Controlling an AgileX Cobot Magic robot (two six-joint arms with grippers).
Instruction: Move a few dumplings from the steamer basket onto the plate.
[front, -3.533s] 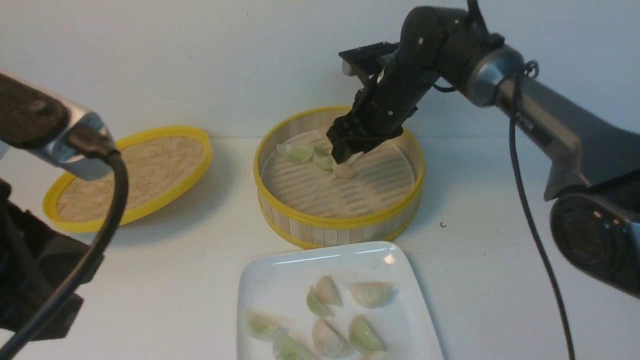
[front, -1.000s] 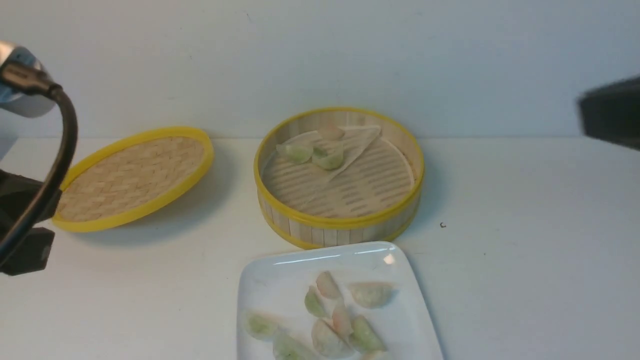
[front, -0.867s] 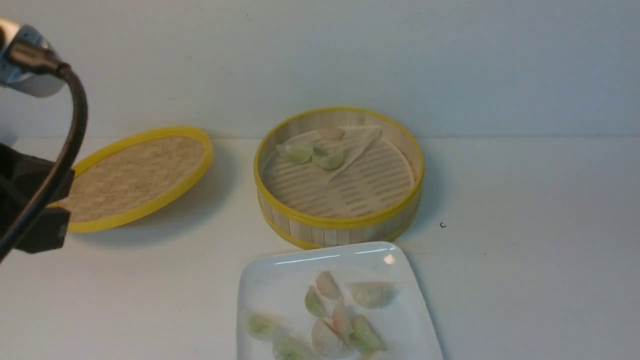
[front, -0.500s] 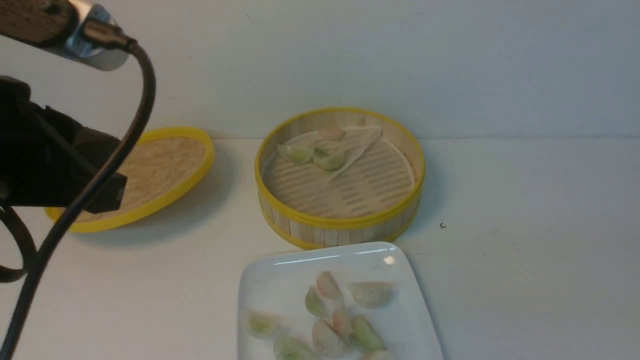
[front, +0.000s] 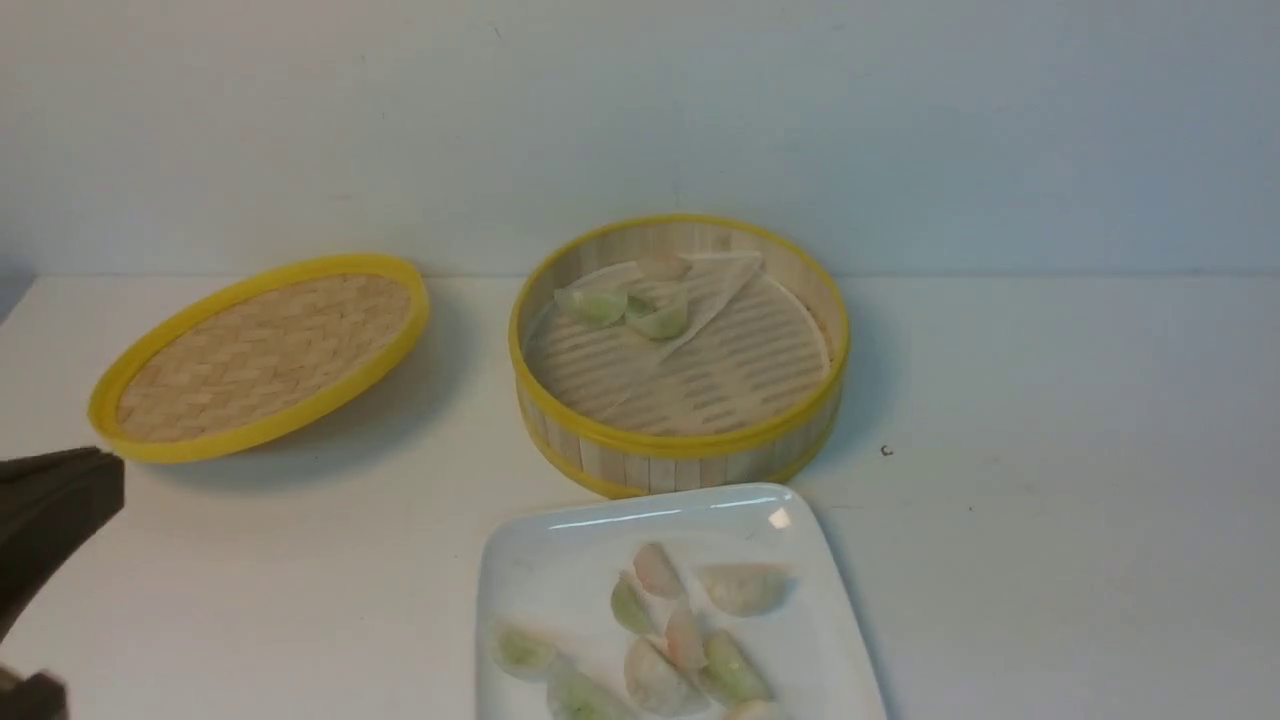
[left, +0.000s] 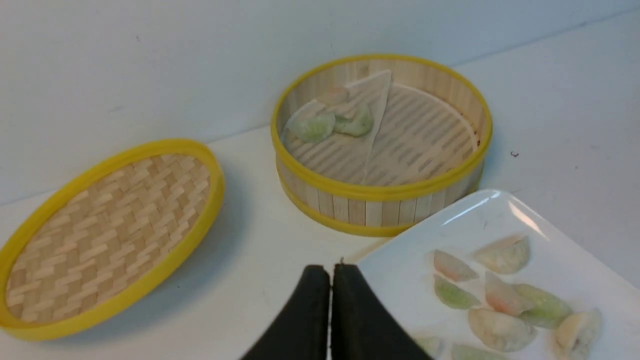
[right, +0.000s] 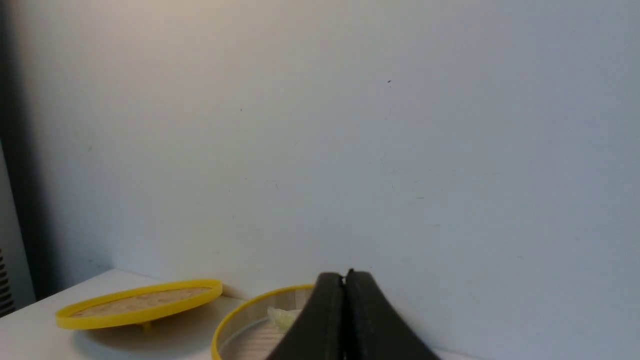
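Left gripper (left: 331, 272): my jaws are pressed together with nothing between them. It hangs over the table (front: 1050, 500), well to the left of the plate.
Right gripper (right: 345, 280): my jaws are closed tight and empty. It is raised and faces the wall (right: 400, 125), with the basket's rim low in its view.
Basket (front: 680, 445): round, with a bamboo-slat wall and yellow rims. It stands upright on the table just behind the plate.
Liner (front: 725, 275): pale paper with one side folded over toward the back left, so much of the slatted floor is bare.
Dumplings in basket (front: 592, 305): three, at the far left of the floor. Two pale green ones lie side by side and touch. A pinkish one sits behind them, close to the wall.
Dumplings on plate (front: 742, 588): at least eight translucent half-moons, some pale green and some pinkish-orange. They are clustered on the near half, and several touch.
Plate (front: 540, 560): glossy white and square with rounded corners. Its near edge runs out of the front view.
Lid (front: 260, 355): woven, with a yellow rim. It sits left of the basket and apart from it.
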